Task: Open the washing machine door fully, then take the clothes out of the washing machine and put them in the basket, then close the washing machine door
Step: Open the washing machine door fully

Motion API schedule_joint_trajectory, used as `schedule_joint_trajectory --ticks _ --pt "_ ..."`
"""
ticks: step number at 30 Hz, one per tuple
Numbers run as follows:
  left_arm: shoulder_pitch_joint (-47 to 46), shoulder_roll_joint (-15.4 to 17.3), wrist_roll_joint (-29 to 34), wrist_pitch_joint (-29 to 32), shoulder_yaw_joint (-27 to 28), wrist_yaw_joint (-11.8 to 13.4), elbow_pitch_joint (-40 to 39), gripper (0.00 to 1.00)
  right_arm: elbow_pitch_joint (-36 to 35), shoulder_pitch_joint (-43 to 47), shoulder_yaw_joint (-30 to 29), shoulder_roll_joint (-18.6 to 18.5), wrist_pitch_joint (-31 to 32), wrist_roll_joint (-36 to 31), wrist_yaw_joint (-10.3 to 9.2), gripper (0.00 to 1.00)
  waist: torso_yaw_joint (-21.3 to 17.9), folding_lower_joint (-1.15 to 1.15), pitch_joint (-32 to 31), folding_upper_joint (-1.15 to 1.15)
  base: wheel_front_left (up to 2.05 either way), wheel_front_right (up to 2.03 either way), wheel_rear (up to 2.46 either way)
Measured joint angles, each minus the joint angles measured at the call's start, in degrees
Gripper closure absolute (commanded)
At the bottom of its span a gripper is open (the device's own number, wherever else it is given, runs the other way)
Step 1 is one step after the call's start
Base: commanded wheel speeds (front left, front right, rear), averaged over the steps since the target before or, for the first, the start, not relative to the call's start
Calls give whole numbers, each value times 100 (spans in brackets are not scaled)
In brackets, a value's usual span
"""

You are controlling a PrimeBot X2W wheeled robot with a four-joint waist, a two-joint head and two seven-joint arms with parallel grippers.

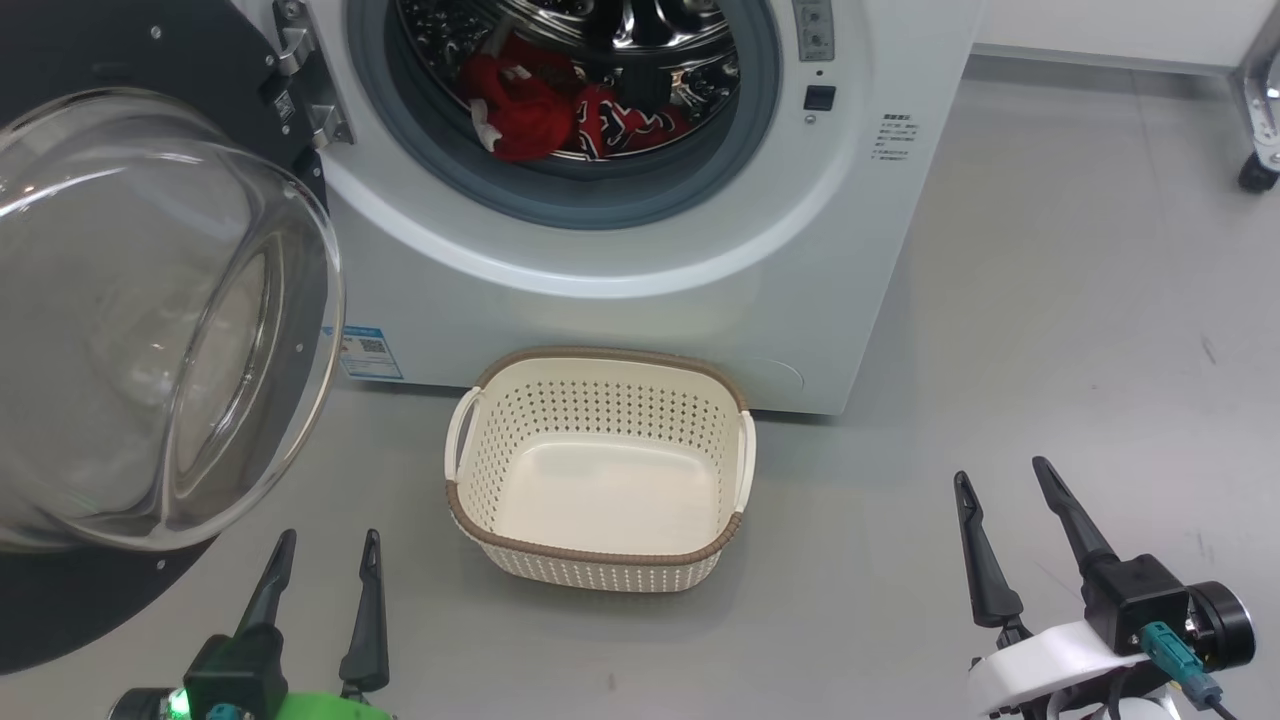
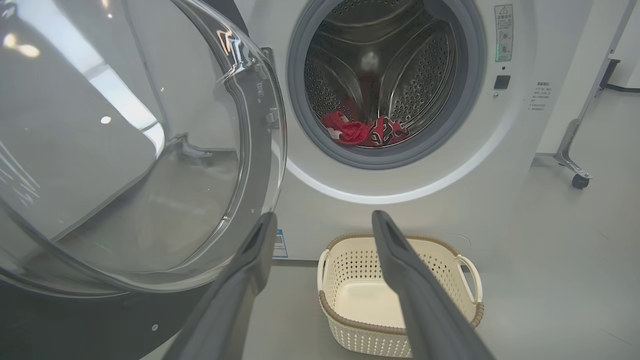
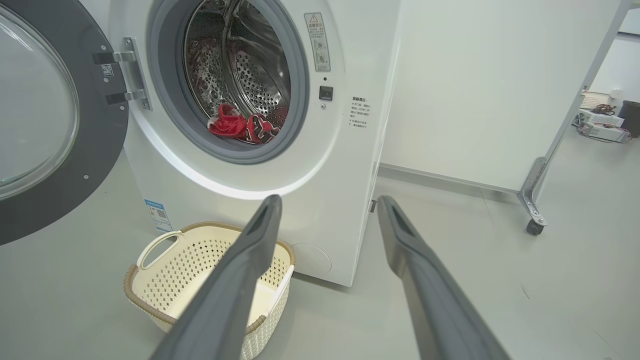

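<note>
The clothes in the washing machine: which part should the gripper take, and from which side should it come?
Probably the bunched red hump at the left of the clothes: it stands proud of the pile. Come straight in from the front, slightly from above: the pile lies low in the drum, just behind the grey seal, and the door is swung aside.

The grey floor [image 1: 1050,330] bears the washing machine [image 1: 640,320], the basket [image 1: 600,575] just before it.

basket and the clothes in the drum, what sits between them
In the head view, the grey rubber seal and the white front of the washing machine.
</note>
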Motion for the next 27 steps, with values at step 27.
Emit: schedule_joint_trajectory --ticks 27 --pt "163 0 252 238 -69 136 -140 0 -234 330 -55 65 0 1 -111 0 -835 0 -119 0 0 0 0"
